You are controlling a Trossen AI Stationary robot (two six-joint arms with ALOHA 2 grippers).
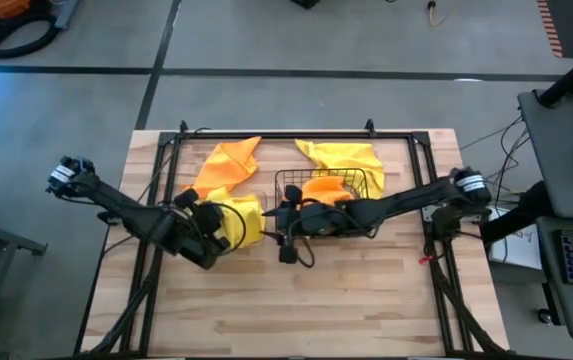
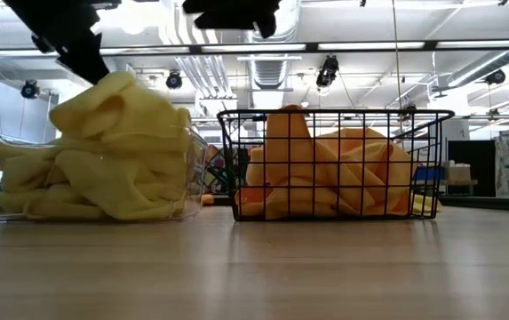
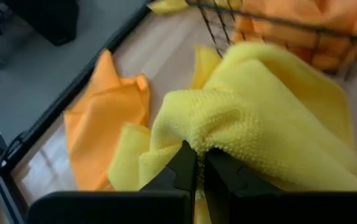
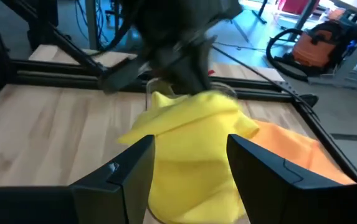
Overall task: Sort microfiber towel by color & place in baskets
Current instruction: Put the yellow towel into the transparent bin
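Note:
A clear plastic bin (image 2: 194, 182) at mid-table holds a heap of yellow towels (image 2: 85, 182). To its right stands a black wire basket (image 2: 227, 160) filled with orange towels (image 2: 343, 173). My left gripper (image 3: 200, 163) is above the clear bin, shut on the top yellow towel (image 3: 278, 106). My right gripper (image 4: 190, 148) hangs open by the wire basket's left end (image 1: 278, 214), facing the yellow heap and touching nothing. One orange towel (image 1: 228, 160) and one yellow towel (image 1: 348, 156) lie flat on the table's far side. My left gripper pinches a bunched fold of the top yellow towel (image 3: 194, 140) between its two fingers, coming from above on a slant from the table's left. The pinched part stands raised above the bin's rim (image 2: 116, 84). The cloth's lower part rests on the heap in the bin.
A black metal frame (image 1: 286, 133) runs along the table's far edge and down both sides. The near half of the wooden table (image 1: 296, 300) is bare board. The two arms' grippers are close together between the bin and the basket.

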